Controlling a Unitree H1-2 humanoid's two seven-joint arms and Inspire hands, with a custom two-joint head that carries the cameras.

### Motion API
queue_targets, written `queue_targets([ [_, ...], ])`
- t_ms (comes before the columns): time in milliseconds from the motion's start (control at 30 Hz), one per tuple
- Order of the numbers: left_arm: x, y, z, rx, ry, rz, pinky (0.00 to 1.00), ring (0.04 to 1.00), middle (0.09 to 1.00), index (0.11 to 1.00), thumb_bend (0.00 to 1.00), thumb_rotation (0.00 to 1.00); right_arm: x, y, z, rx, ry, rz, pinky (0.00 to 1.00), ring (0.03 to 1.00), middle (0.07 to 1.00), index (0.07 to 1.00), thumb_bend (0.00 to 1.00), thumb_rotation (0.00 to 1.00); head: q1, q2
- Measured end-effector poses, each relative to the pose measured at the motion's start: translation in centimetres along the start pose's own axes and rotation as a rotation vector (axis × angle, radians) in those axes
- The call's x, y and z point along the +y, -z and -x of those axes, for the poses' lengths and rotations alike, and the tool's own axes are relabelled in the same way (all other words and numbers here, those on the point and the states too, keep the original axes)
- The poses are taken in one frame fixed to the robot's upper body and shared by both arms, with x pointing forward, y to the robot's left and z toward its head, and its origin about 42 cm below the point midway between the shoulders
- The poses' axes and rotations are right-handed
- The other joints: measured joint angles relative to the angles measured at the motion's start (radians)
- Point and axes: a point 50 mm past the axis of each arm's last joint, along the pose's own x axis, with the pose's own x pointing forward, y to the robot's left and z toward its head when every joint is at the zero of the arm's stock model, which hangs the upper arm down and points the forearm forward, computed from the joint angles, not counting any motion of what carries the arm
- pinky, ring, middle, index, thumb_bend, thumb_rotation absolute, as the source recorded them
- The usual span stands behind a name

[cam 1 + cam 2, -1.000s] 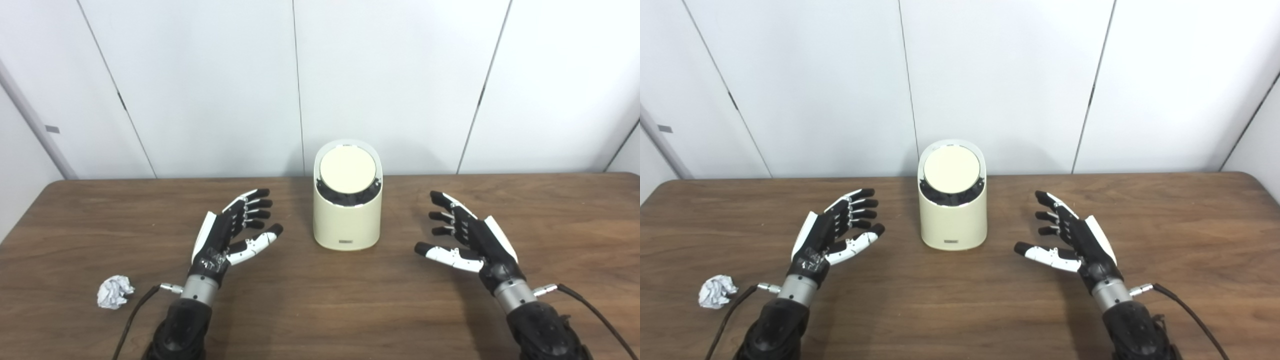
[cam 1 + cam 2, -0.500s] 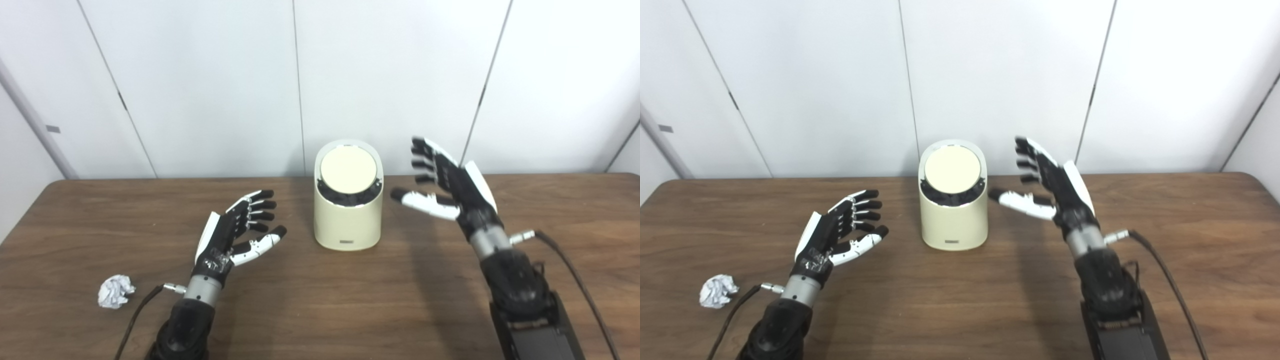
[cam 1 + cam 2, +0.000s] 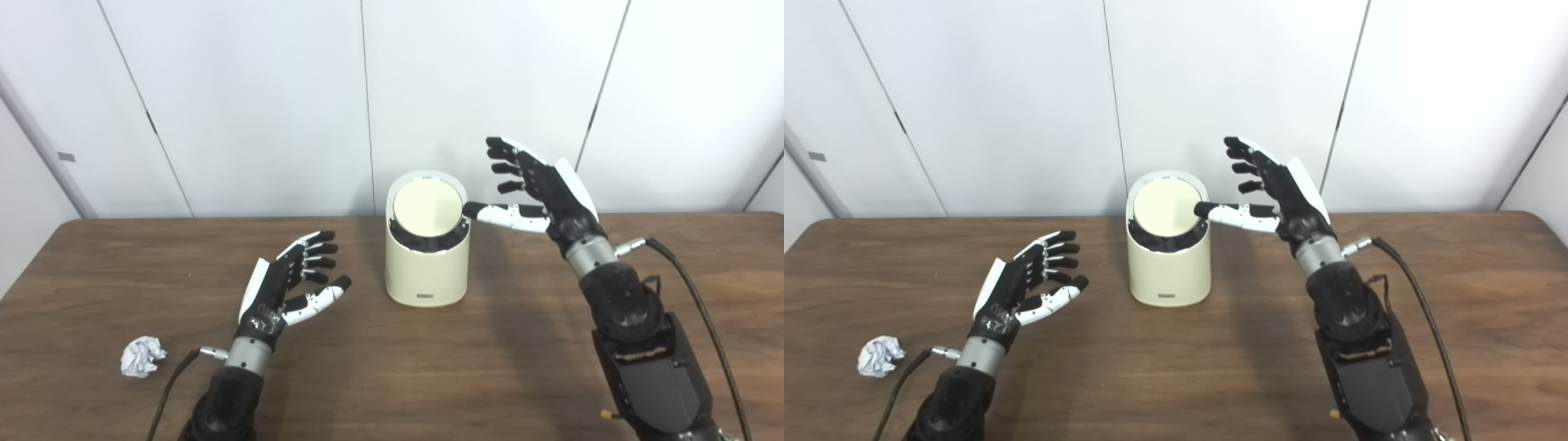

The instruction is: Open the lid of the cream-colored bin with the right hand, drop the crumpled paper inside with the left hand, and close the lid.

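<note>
A cream-colored bin (image 3: 426, 269) stands at the middle of the brown table, its round lid (image 3: 427, 210) tilted toward me and closed. My right hand (image 3: 534, 190) is raised beside the bin's upper right, open, fingers spread, with its thumb tip at the lid's right rim. A crumpled white paper ball (image 3: 141, 357) lies on the table at the near left. My left hand (image 3: 288, 285) hovers open, palm toward the bin, left of the bin and right of the paper, holding nothing.
The brown wooden table (image 3: 392, 380) runs the full width, its far edge against white wall panels (image 3: 245, 104). Black cables trail from both wrists, one near the paper (image 3: 168, 386) and one at the right (image 3: 692, 288).
My right hand rose from the table at the right and swung up and left to the bin's lid, thumb now at its rim. The left hand and paper stayed put.
</note>
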Motion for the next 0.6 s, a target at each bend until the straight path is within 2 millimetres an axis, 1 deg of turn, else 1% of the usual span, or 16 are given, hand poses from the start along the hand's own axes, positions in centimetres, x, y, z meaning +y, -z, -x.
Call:
queue_targets([
  [133,0.0,0.0,0.0,0.000,0.000,0.001,0.62,0.711,0.768,0.825,0.59,0.16,0.7,0.3,-0.4,0.020,-0.024,0.025,0.66,0.824,0.865,0.856,0.79,0.34,0.002,0.003],
  [233,0.0,0.0,0.0,0.001,0.000,-0.002,0.62,0.709,0.766,0.823,0.60,0.17,1.0,0.9,-0.7,0.050,-0.036,0.035,0.65,0.821,0.868,0.862,0.81,0.34,0.000,0.005],
  [333,0.0,0.0,0.1,0.001,0.000,-0.002,0.62,0.713,0.767,0.823,0.60,0.18,1.3,1.0,-1.1,0.062,-0.044,0.065,0.66,0.824,0.872,0.866,0.81,0.32,0.000,0.008],
  [600,-0.1,0.0,0.1,0.002,0.000,0.001,0.62,0.712,0.768,0.821,0.60,0.18,1.7,0.3,-2.6,0.055,-0.055,0.120,0.72,0.845,0.863,0.867,0.83,0.29,0.008,0.011],
])
